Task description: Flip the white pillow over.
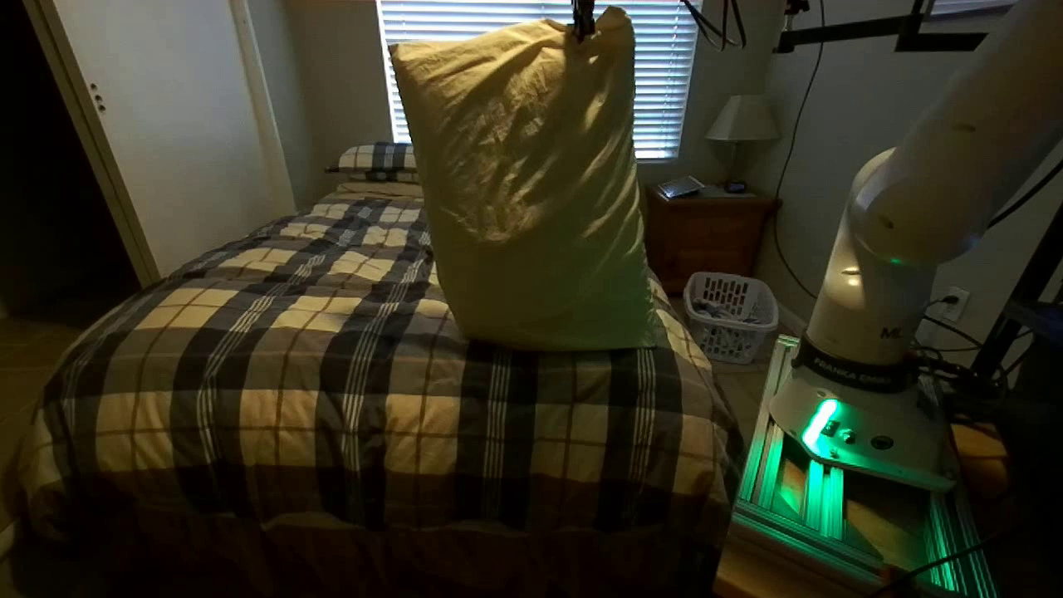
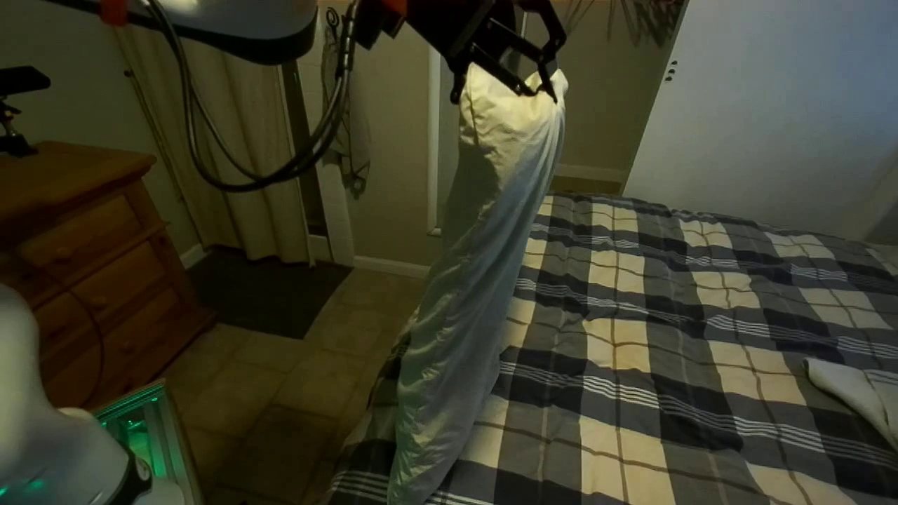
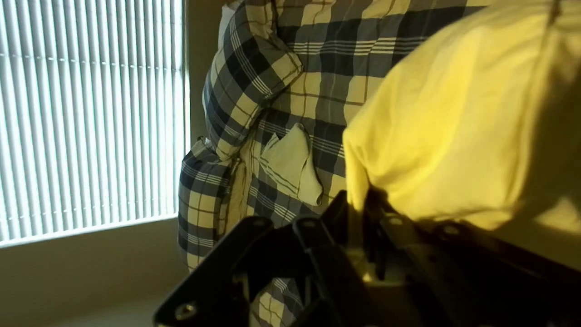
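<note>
Below the gripper — closed tight on its top edge — hangs the white pillow (slightly tilted).

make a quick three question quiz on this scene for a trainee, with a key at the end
1. Multiple choice: where does the gripper grip the white pillow?
a) around its middle
b) near its upper edge
c) at its lower edge

2. True or false: the white pillow is lying flat.

3. Fill in the missing word: the tallest thing on the wooden nightstand is a ____.

Key:
1. b
2. False; the white pillow is held up on end.
3. lamp
</note>
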You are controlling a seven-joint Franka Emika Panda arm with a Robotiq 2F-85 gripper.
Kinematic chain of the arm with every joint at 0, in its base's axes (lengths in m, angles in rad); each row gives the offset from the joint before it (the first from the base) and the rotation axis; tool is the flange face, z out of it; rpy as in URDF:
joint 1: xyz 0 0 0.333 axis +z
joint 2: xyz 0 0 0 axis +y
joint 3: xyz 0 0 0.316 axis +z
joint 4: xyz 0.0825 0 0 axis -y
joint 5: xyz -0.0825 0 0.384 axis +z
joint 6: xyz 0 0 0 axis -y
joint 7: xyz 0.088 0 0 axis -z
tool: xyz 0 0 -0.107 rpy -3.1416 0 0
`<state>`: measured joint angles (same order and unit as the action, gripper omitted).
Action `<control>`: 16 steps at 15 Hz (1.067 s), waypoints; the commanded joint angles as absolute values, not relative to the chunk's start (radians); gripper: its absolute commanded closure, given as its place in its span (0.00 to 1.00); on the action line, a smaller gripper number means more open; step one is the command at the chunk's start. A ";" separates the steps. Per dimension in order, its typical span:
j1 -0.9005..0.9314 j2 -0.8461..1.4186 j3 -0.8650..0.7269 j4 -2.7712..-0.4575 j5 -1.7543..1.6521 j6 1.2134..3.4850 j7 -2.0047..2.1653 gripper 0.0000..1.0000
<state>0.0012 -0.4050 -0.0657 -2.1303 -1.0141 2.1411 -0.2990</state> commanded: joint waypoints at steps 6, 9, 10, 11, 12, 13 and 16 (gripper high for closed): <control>-0.092 -0.429 -0.111 -2.199 -1.191 2.221 -0.115 0.98; -0.083 -0.405 -0.121 -2.187 -1.139 2.198 -0.140 0.92; -0.090 -0.405 -0.131 -2.189 -1.139 2.203 -0.140 0.92; -0.094 -0.405 -0.137 -2.190 -1.140 2.205 -0.140 0.92; -0.095 -0.405 -0.139 -2.191 -1.140 2.207 -0.140 0.92; -0.094 -0.405 -0.138 -2.191 -1.140 2.207 -0.140 0.92; -0.094 -0.405 -0.138 -2.191 -1.140 2.208 -0.140 0.92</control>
<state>-0.0942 -0.4052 -0.1382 -2.1930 -1.1421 2.2098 -0.1377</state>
